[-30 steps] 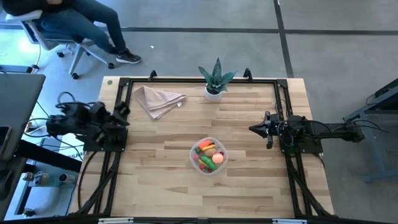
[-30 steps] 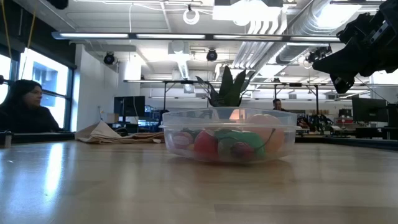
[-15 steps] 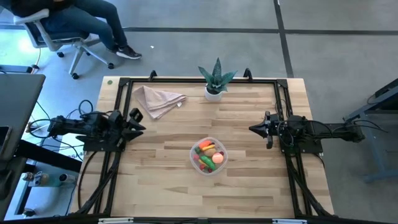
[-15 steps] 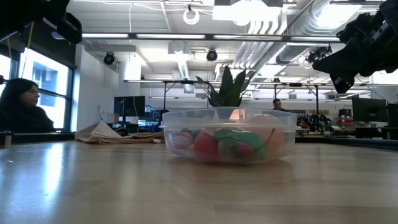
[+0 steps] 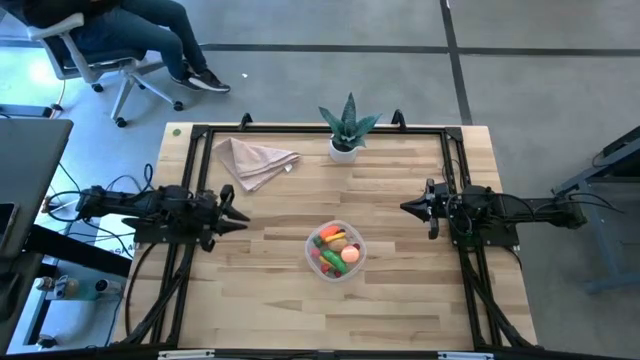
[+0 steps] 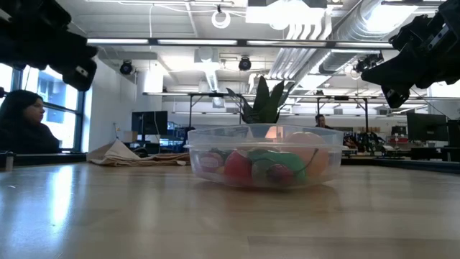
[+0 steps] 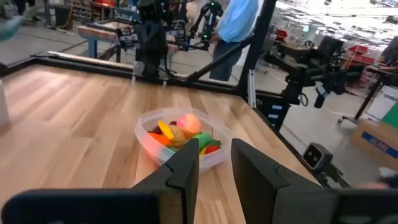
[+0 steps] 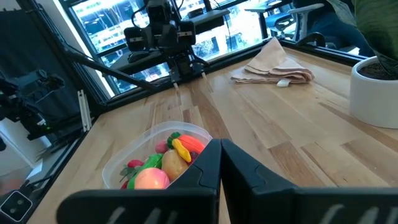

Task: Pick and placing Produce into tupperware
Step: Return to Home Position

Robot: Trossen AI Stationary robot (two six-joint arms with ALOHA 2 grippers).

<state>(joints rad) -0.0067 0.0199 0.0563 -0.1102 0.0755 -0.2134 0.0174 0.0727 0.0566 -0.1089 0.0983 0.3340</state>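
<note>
Beyond the tupperware [image 5: 309, 251], plant [image 5: 346, 127] and napkin [image 5: 255, 160]

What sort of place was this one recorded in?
Probably a robotics lab in an open industrial workspace. A left arm and a right arm are mounted at a framed wooden table. Exposed ducts run overhead, monitors stand behind, and a person sits nearby.

Both arms were matte black, built of blocky jointed segments. The black two-finger left claw [image 5: 237, 212] carried flat, wedge-shaped fingers [image 7: 181, 179] with squared tips. The black two-finger right claw [image 5: 405, 208] carried matching tapered fingers [image 8: 252, 177]. Thin black cables [image 5: 62, 204] looped behind the left arm's base.
</note>
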